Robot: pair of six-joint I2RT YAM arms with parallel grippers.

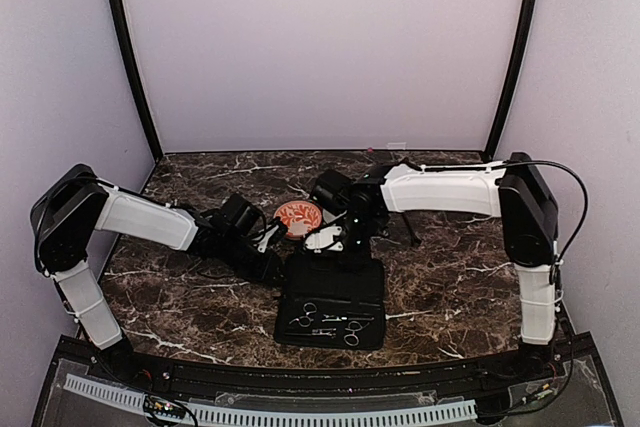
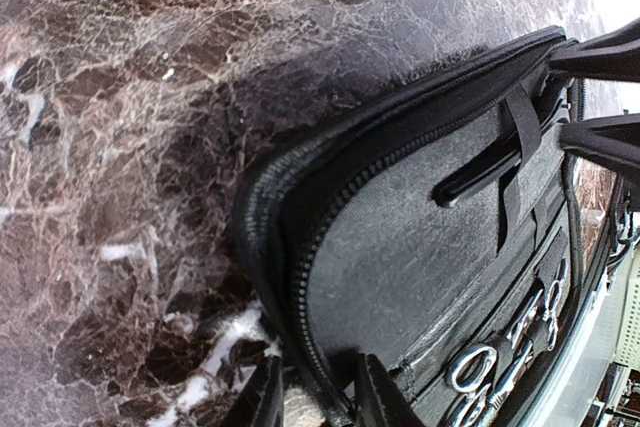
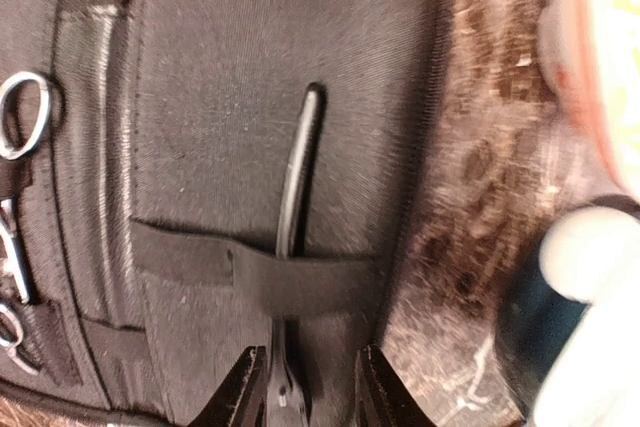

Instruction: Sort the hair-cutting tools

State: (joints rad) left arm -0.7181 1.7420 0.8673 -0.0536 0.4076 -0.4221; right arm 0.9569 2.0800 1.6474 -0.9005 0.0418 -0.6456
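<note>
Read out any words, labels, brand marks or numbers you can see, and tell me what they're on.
No readable text in any view.
On the black case: plain fabric, no label showing.
On the scissors: any stamp is too small to read.
On the dark stick: blurred, no marking seen.
On the bowl: orange pattern only, no letters.

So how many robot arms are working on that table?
2. The left arm comes from the near left corner, the right arm from the near right corner; the left reaches the black case's left edge, the right its far edge.
</note>
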